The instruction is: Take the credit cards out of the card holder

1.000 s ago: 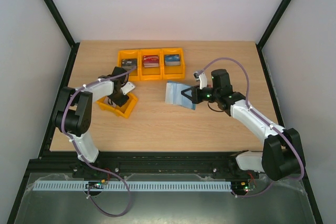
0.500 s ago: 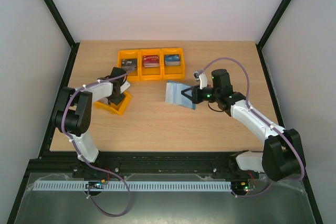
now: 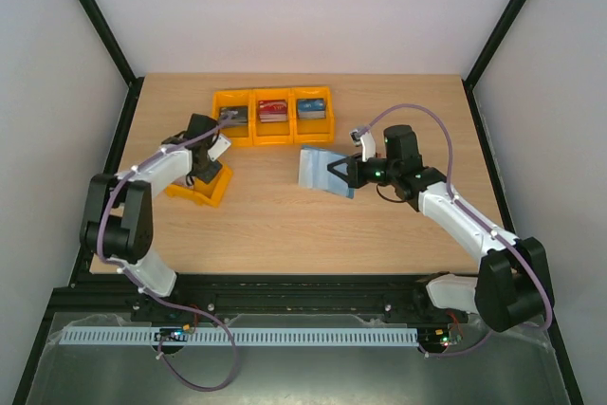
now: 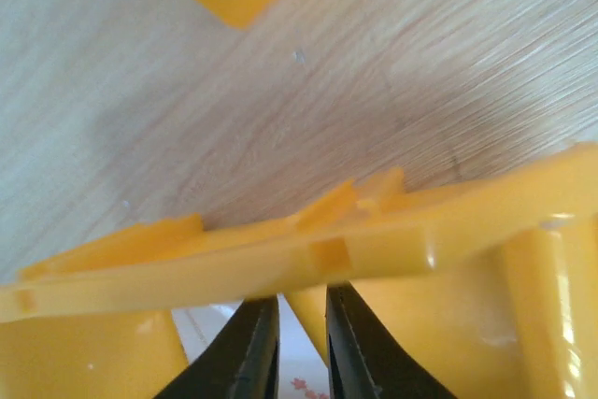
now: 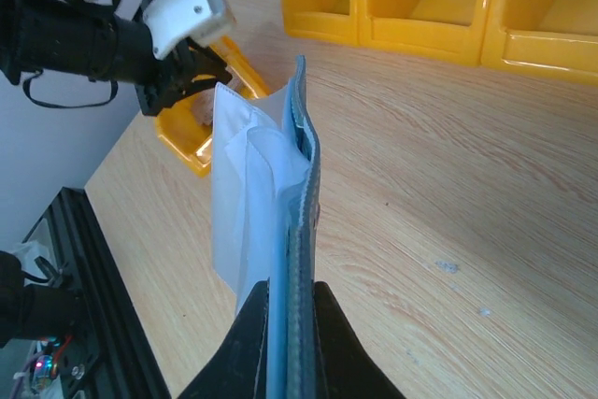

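A pale wooden bench is seen from above, with two white and black robot arms bolted at its near edge. A row of three joined orange plastic bins is set at the far side, each holding a small stack: grey, red and blue. A separate single orange plastic bin is placed askew nearer the left, well apart from the wallet.

The small teal-blue folding card holder is held open near the middle of the bench, in front of the row of bins. It is clamped from the right by the right pincer. In the right wrist view it is stood on edge between the black fingers, the teal cover to the right and the lighter blue pockets to the left.

The left pincer is lowered into the single bin. In the left wrist view its fingers are brought almost together, with only a narrow slit left, and their tips are hidden behind the bin's rim. Whether anything is gripped cannot be told. A white patch with a reddish mark is glimpsed through the slit; what it is cannot be told.
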Controlling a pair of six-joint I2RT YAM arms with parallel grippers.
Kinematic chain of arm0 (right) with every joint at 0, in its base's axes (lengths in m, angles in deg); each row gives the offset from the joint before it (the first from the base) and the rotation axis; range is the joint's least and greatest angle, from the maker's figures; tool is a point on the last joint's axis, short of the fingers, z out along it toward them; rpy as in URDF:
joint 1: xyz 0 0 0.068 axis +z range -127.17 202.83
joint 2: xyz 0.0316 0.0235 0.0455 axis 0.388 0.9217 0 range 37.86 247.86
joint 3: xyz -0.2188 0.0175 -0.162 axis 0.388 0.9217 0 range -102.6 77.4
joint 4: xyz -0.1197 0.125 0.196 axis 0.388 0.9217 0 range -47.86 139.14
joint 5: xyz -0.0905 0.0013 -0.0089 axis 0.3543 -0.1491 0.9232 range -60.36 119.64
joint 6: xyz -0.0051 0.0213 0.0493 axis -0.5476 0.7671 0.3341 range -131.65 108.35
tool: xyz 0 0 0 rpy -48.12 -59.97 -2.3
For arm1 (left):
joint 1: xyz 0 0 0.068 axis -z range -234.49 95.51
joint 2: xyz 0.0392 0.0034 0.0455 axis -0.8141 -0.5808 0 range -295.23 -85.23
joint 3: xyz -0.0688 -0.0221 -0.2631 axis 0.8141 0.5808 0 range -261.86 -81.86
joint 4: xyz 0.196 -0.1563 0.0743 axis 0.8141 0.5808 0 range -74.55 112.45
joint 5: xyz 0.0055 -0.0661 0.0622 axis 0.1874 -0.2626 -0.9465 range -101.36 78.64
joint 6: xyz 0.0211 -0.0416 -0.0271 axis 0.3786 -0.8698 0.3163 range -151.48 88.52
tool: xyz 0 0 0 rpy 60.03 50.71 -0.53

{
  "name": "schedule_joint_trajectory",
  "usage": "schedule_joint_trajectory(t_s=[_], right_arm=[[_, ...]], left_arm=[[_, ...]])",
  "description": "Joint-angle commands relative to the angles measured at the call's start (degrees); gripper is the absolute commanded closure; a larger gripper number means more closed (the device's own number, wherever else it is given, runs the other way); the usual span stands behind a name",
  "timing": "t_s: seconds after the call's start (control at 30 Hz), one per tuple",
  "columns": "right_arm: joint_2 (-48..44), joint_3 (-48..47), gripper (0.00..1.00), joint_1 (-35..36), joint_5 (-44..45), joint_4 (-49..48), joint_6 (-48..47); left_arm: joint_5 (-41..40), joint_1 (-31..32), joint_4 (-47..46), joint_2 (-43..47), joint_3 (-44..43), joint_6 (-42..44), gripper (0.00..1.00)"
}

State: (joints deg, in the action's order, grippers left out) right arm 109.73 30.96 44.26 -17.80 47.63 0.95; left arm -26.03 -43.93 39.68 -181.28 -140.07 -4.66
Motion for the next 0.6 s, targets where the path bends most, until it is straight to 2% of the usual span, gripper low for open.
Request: schedule_joint_trajectory(t_s=[0.0,0.13,0.2,0.27,0.37,0.4,0.57], right_arm=[[-2.94,-1.85,0.98,-0.15,-3.89,-0.61,-0.84],[-3.83,-1.89,0.98,-0.13,-9.05,-2.36,-0.05],[-3.78,-1.97,0.98,-0.12,-11.52,-3.53,1.07],[-3.63,-2.18,0.98,-0.08,-12.65,-4.56,2.38],[-3.43,-2.37,0.98,0.29,-13.02,-6.80,4.58],[-3.27,-2.43,0.98,0.66,-13.17,-7.54,5.42],[-2.07,-3.79,0.98,4.89,-11.36,-9.62,7.73]], left_arm=[[10.72,-2.78,6.44,6.13,-3.81,0.59,0.80],[22.74,-5.09,14.70,9.20,-8.17,2.54,0.72],[31.33,-5.04,19.34,10.07,-11.77,2.20,0.61],[41.49,-4.80,22.74,10.70,-15.93,0.47,0.46],[54.84,-3.21,24.39,11.03,-21.46,-3.10,0.06],[57.93,-2.20,24.49,10.80,-22.96,-4.29,0.02],[65.66,4.94,23.08,8.15,-26.60,-10.36,0.01]])
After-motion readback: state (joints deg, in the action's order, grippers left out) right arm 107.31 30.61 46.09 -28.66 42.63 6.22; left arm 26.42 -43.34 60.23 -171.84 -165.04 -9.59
